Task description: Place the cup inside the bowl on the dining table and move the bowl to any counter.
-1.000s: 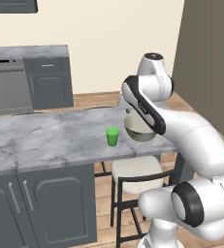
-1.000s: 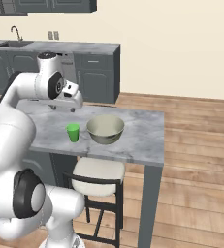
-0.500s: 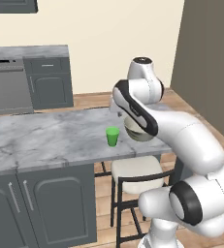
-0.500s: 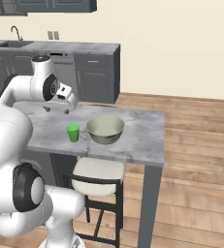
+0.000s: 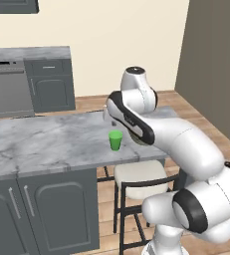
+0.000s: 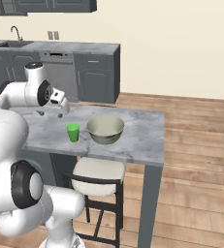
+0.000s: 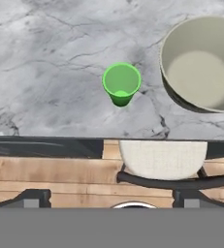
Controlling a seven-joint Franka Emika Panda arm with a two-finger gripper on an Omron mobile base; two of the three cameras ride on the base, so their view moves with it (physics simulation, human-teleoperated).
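Leftmost in the right base view, the gripper hangs above the marbled worktop with its jaws spread wide and nothing between them. Just to its right the green cup stands upright near the worktop's front edge, and beside it, close but apart, sits the grey bowl, above the white-seated stool.

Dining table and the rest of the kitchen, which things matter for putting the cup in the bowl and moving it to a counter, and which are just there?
Belongs to the job:
the cup, upright on the dining table
the bowl, empty, beside the cup
the counter along the wall
the gripper, open, above the table

Just there:
the stool
the sink faucet
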